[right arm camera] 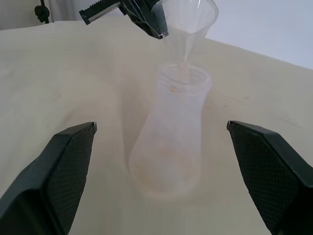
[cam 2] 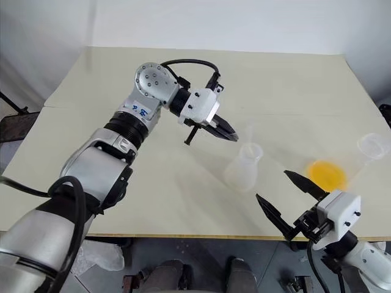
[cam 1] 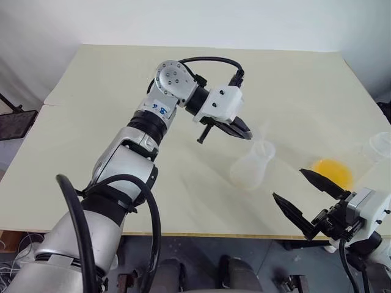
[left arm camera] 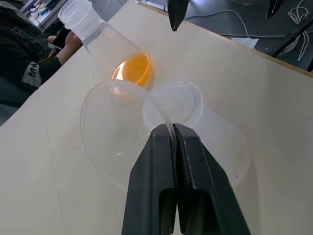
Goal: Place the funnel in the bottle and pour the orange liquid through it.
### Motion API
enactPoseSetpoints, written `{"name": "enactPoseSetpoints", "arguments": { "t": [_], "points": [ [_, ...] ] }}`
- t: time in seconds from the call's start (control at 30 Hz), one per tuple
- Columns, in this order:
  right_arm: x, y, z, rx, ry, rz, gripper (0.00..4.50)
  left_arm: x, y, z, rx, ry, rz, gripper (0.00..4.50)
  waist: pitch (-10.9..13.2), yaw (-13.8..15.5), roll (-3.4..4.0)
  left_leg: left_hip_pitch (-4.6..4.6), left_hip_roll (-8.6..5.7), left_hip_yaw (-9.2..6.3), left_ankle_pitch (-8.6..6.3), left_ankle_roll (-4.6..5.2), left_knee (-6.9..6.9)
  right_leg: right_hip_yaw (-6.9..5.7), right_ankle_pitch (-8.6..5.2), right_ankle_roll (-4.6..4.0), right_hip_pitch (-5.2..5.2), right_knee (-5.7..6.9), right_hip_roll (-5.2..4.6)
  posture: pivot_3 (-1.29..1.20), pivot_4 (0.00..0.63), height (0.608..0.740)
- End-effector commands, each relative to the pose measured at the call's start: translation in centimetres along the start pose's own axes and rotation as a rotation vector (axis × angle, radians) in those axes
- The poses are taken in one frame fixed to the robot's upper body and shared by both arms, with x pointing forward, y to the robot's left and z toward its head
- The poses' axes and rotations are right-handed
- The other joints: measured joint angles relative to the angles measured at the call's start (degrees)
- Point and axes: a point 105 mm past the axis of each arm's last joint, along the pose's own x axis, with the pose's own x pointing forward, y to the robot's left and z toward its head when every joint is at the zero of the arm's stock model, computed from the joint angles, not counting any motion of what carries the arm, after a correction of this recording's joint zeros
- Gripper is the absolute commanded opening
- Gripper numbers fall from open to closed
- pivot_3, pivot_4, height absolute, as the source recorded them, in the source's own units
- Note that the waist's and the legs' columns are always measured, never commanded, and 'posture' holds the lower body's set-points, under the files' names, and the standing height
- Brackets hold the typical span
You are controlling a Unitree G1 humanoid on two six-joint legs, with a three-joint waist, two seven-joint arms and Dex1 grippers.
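Step in hand: seating the funnel point(right arm camera: 185, 22) in the bottle point(right arm camera: 168, 142)

- Left hand point(left arm camera: 174, 128): fingers pressed together on the funnel's thin rim, funnel hanging just ahead of and below the fingertips, spout tip at the bottle's mouth and slightly tilted. To seat it well, judged: bring the spout upright and centred over the opening, lower until the cone rests on the lip, release only when it sits without leaning
- Right hand point(right arm camera: 161, 134): fingers spread wide and empty, the bottle standing between and just beyond them, not touched. It could steady the light bottle if the funnel nudges it
- Funnel: clear thin plastic, wide round rim, short narrow spout
- Bottle: clear, faintly frosted flask, broad rounded base, slim neck, ridged mouth; empty
- Orange liquid point(left arm camera: 133, 70): shallow translucent pool in a second clear container, beyond the left hand's fingertips, near the right hand on the counter point(cam 1: 122, 91)
- Counter: matte pale cream, smooth
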Motion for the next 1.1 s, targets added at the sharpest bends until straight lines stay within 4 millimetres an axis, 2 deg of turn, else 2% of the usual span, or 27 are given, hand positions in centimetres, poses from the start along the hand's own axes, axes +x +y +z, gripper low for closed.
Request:
{"name": "enactPoseSetpoints", "arguments": {
  "t": [0.03, 0.1, 0.13, 0.17, 0.23, 0.57, 0.8, 0.97, 1.1],
  "points": [
    [-0.1, 0.2, 1.0, -0.036, -0.032, -0.005, 4.5, 0.1, 0.1, 1.7, 0.105, 0.012, -0.126, 0.02, 0.0, 0.0, 0.0, -0.04, 0.0, 0.0, 0.0, 0.0, 0.02, 0.0, 0.0, 0.0, -0.03, 0.0, 0.0, 0.0, 0.15, 0.74],
    [-0.1, 0.2, 0.9, -0.038, -0.03, -0.008, 4.5, 0.3, 0.0, 1.8, 0.119, 0.015, -0.135, 0.02, 0.0, 0.0, 0.0, -0.12, 0.0, -0.02, 0.0, 0.01, 0.08, -0.02, 0.0, 0.0, -0.06, 0.0, 0.0, 0.0, 0.15, 0.74],
    [-0.1, 0.2, 0.9, -0.038, -0.029, -0.008, 4.5, 0.4, 0.0, 1.8, 0.124, 0.015, -0.137, 0.46, 0.0, 0.0, 0.0, -0.12, -0.01, -0.03, -0.01, 0.02, 0.1, -0.03, 0.0, 0.0, -0.05, 0.0, 0.0, 0.0, 0.15, 0.74],
    [-0.2, 0.2, 0.9, -0.038, -0.03, -0.01, 4.5, 0.4, 0.1, 1.9, 0.125, 0.015, -0.138, 0.58, 0.0, 0.0, 0.0, -0.12, -0.01, -0.03, -0.01, 0.02, 0.11, -0.03, 0.0, 0.0, -0.05, 0.0, 0.0, 0.0, 0.15, 0.74],
    [-0.2, 0.3, 0.9, -0.038, -0.029, -0.011, 4.5, 0.4, 0.2, 2.0, 0.127, 0.012, -0.137, 1.17, 0.0, 0.0, 0.0, -0.15, 0.0, -0.03, -0.01, 0.03, 0.15, -0.03, 0.0, 0.0, -0.06, 0.01, 0.0, 0.0, 0.15, 0.74],
    [-0.3, 0.1, 0.8, -0.046, -0.029, -0.016, 4.5, 0.1, 0.7, 2.6, 0.136, -0.013, -0.11, 4.47, 0.0, 0.0, 0.0, -0.21, 0.0, -0.05, -0.04, 0.08, 0.27, -0.04, 0.0, 0.01, -0.06, 0.02, 0.0, 0.0, 0.15, 0.74],
    [-0.4, -0.1, 1.0, -0.057, -0.03, -0.018, 4.5, -0.5, 1.2, 3.3, 0.115, -0.069, -0.067, 4.49, 0.0, 0.0, 0.0, -0.23, 0.0, -0.06, -0.06, 0.12, 0.35, -0.05, 0.01, 0.01, -0.05, 0.04, 0.0, 0.0, 0.15, 0.74],
    [-1.2, -0.4, 1.3, -0.067, -0.024, -0.046, 4.5, -3.0, 2.0, 3.8, -0.025, -0.169, 0.042, 4.49, 0.0, -0.1, 0.01, -0.24, 0.02, -0.07, -0.07, 0.13, 0.38, -0.05, 0.01, 0.01, -0.05, 0.06, 0.0, 0.0, 0.15, 0.74],
    [-2.2, -0.9, 1.3, -0.064, -0.001, -0.096, 4.5, -5.3, 1.7, 2.9, -0.163, -0.244, 0.14, 4.49, 0.0, -0.1, 0.01, -0.23, 0.03, -0.1, -0.07, 0.13, 0.43, -0.05, 0.01, 0.02, -0.05, 0.13, 0.0, 0.0, 0.15, 0.74]
  ]
}}
